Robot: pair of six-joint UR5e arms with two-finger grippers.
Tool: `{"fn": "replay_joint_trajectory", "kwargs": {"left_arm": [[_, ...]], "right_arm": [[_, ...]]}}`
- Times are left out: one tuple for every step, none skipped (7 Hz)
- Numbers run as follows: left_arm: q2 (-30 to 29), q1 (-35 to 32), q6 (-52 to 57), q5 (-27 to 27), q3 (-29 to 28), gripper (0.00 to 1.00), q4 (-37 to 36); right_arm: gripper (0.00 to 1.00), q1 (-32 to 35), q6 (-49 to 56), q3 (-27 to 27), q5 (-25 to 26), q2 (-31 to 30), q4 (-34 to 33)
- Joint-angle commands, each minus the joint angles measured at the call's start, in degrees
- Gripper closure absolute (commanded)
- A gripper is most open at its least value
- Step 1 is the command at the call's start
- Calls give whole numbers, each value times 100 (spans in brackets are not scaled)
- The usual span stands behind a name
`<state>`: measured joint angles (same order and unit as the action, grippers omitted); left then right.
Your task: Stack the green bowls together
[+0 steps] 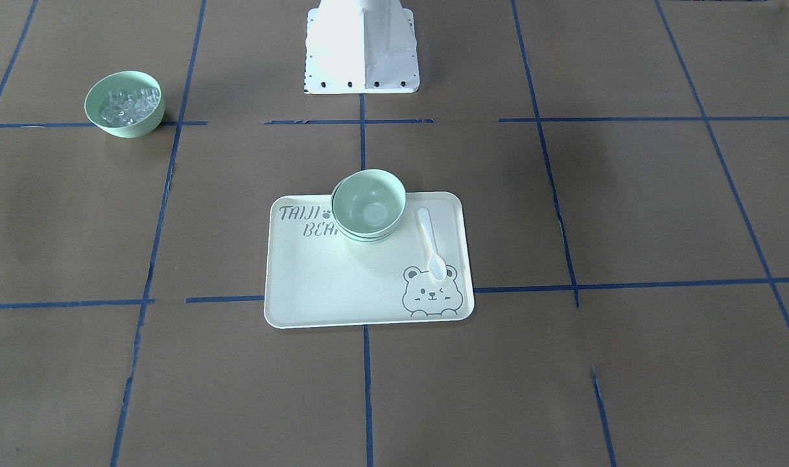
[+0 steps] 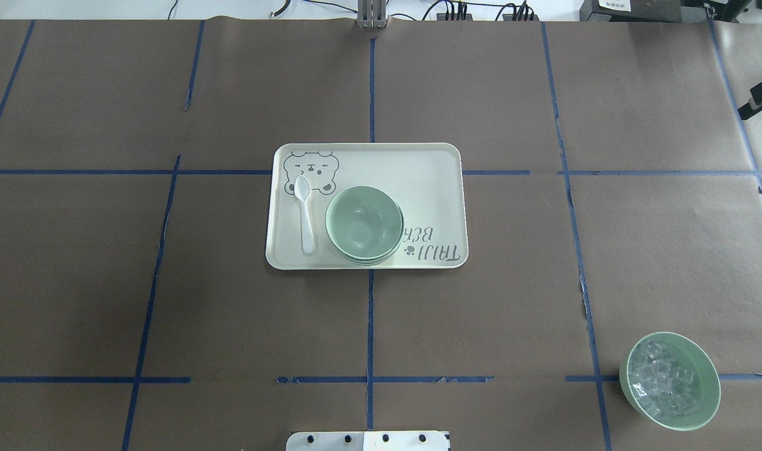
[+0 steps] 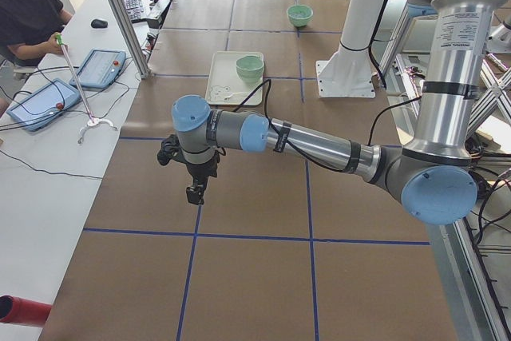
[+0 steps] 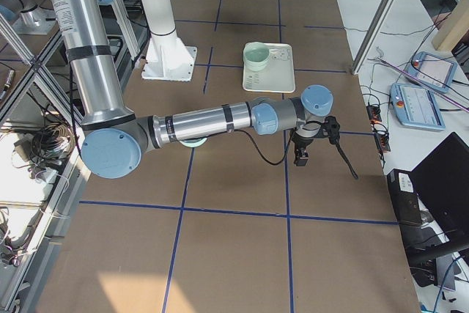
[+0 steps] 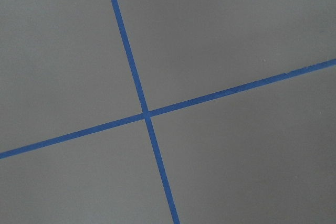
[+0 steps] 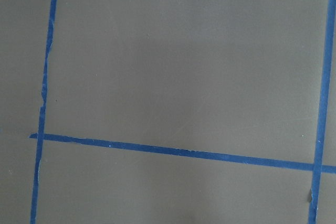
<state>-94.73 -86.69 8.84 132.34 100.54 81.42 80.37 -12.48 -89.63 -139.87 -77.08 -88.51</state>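
Observation:
The pale mint-green bowls (image 1: 368, 206) sit nested in one stack on the bear-print tray (image 1: 316, 285) at the table's middle. The stack also shows in the overhead view (image 2: 364, 224), the exterior left view (image 3: 250, 65) and the exterior right view (image 4: 256, 55). My left gripper (image 3: 194, 193) hangs over bare brown paper far from the tray, toward the table's left end. My right gripper (image 4: 300, 157) hangs over bare paper toward the right end. Neither shows in the front view, and I cannot tell whether they are open or shut. Both wrist views show only paper and blue tape.
A white spoon (image 2: 304, 213) lies on the tray (image 2: 431, 169) beside the stack. A green bowl of clear cubes (image 2: 670, 381) stands near my right side, also in the front view (image 1: 124, 104). The white robot base (image 1: 362, 52) stands at the table's edge. A person (image 3: 24, 5) sits at a side desk.

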Motion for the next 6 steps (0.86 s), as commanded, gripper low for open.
{"fn": "replay_joint_trajectory", "kwargs": {"left_arm": [[191, -6, 4, 11, 167, 0, -3], [209, 3, -5, 168, 115, 0, 23], [209, 3, 4, 213, 71, 0, 49], [192, 3, -5, 213, 62, 0, 41], [130, -14, -5, 204, 53, 0, -29], [130, -32, 21, 230, 53, 0, -29]], "right_arm": [[0, -30, 0, 6, 30, 26, 1], [0, -30, 0, -2, 21, 17, 1], [0, -22, 9, 15, 30, 17, 1], [0, 22, 18, 41, 39, 9, 1], [0, 92, 70, 50, 30, -9, 1], [0, 162, 245, 59, -5, -35, -8]]}}
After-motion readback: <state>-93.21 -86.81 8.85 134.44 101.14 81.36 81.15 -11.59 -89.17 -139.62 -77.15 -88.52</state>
